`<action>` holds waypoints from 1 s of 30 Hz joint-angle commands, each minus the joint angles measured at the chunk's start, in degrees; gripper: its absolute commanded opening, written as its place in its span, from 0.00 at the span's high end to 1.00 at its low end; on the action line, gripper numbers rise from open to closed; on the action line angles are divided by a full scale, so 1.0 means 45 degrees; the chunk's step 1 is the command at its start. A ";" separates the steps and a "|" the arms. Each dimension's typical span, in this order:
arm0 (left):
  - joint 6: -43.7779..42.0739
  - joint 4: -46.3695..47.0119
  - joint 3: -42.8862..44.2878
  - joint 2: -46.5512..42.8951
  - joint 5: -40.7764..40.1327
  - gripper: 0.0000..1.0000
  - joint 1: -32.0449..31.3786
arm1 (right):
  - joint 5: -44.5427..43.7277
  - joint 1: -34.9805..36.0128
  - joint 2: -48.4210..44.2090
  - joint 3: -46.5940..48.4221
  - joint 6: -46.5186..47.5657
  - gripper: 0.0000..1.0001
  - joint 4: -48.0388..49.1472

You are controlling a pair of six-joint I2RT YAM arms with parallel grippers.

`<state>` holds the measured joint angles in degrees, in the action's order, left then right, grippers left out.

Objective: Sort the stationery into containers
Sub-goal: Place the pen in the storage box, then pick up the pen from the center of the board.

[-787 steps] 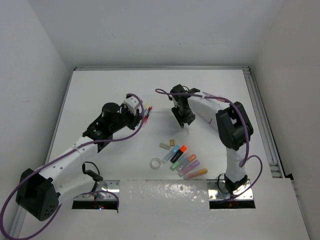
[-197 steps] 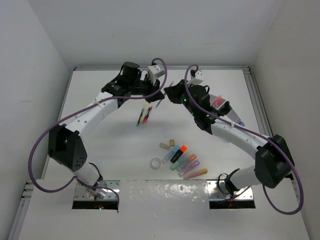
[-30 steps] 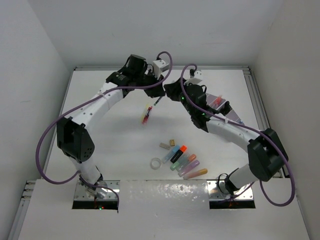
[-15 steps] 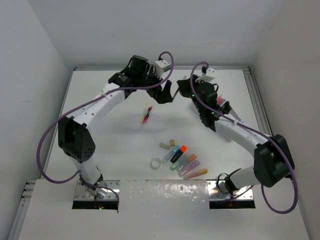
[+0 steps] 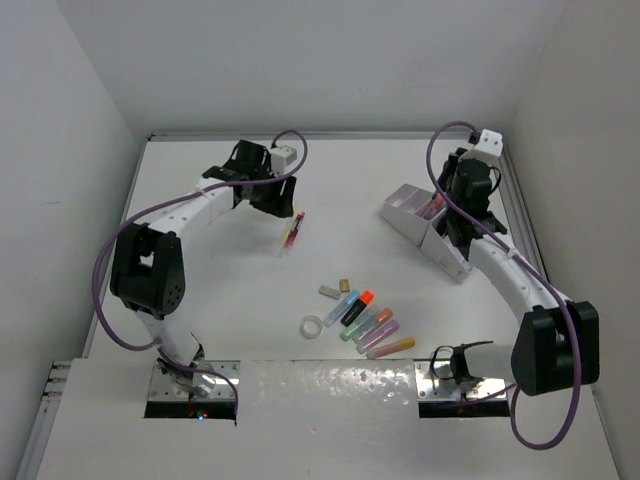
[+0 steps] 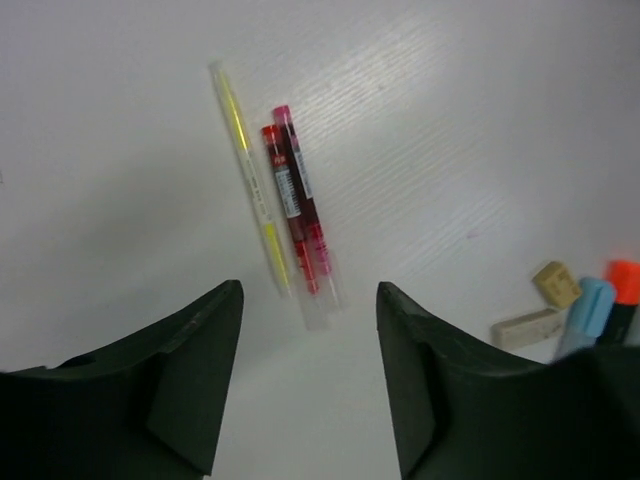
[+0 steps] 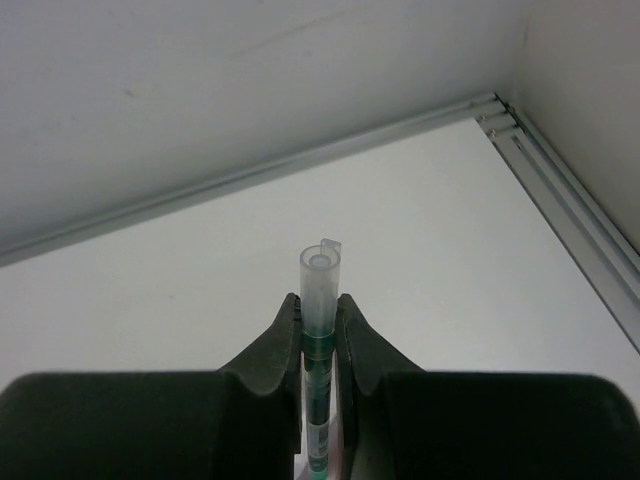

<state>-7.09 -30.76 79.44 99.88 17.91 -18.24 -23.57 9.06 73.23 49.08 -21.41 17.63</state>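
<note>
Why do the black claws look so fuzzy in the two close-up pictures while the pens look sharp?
Left wrist view: the left fingers sit nearest the lens and blur; the pens beyond are crisp. Right wrist view: the right fingers are soft too, the green pen between them sharper. Top view: evenly lit, faint shadows.

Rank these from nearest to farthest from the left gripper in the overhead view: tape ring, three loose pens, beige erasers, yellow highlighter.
1. The three loose pens, just in front of the left gripper.
2. The beige erasers, mid-table.
3. The tape ring, lower in the view.
4. The yellow highlighter, lowest and furthest right.
</note>
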 commanded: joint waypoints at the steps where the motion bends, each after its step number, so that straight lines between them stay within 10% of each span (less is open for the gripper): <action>1: 0.0267 0.1034 -0.0425 0.0149 -0.0853 0.49 -0.0068 | -0.0387 -0.0352 0.0386 -0.0534 -0.0182 1.00 0.0378; 14: 0.0326 0.2070 -0.1306 0.1631 -0.2144 0.52 -0.0087 | 0.0511 -0.0783 0.1792 -0.1668 -0.0713 1.00 0.1629; 22: 0.0170 0.1954 -0.0662 0.2765 -0.2476 0.53 -0.0146 | 0.0922 -0.0471 0.1189 -0.1883 -0.0360 0.45 0.1318; 30: 0.0033 0.2071 -0.0077 0.3410 -0.2613 0.54 -0.0380 | 0.0941 0.0115 -0.0216 -0.1493 0.0168 0.41 0.0830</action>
<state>-6.37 -23.18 76.25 114.04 6.98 -19.07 -19.44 8.60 75.50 40.80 -22.15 20.62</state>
